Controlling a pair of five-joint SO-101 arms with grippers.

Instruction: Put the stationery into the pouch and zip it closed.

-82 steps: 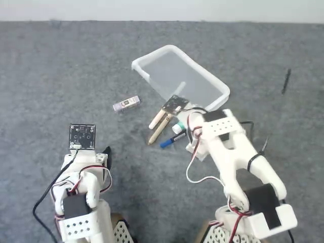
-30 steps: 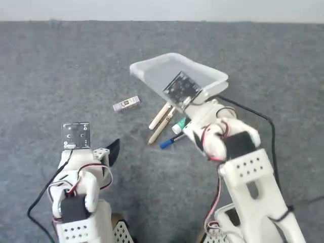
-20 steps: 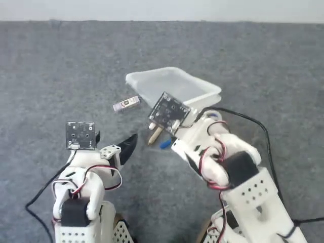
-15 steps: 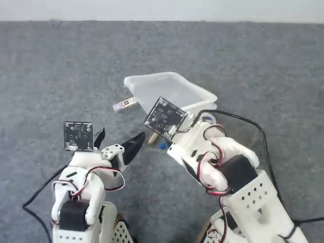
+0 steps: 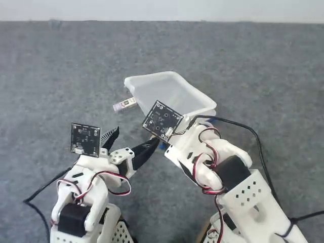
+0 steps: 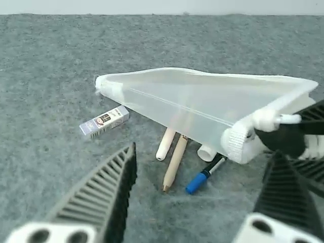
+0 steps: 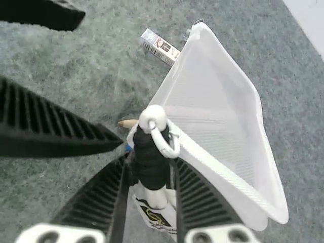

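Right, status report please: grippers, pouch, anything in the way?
Right gripper shut on pouch at zip end; pouch tilted up. Left gripper open, empty. Pencil and blue marker lie partly beneath the pouch.

Counts: 1 translucent pouch (image 6: 192, 101). Loose stationery on the grey mat (image 6: 50, 55): 5 pieces total. Breakdown: 1 small rectangular case (image 6: 104, 121), 1 pale stick (image 6: 166, 144), 1 wooden pencil (image 6: 174, 162), 1 blue-capped pen (image 6: 202, 177), 1 short white cylinder (image 6: 206, 152), half hidden by the pouch, type unclear. Robot arms: 2, i.e. 1 left arm (image 5: 86, 182), 1 right arm (image 5: 228, 172).
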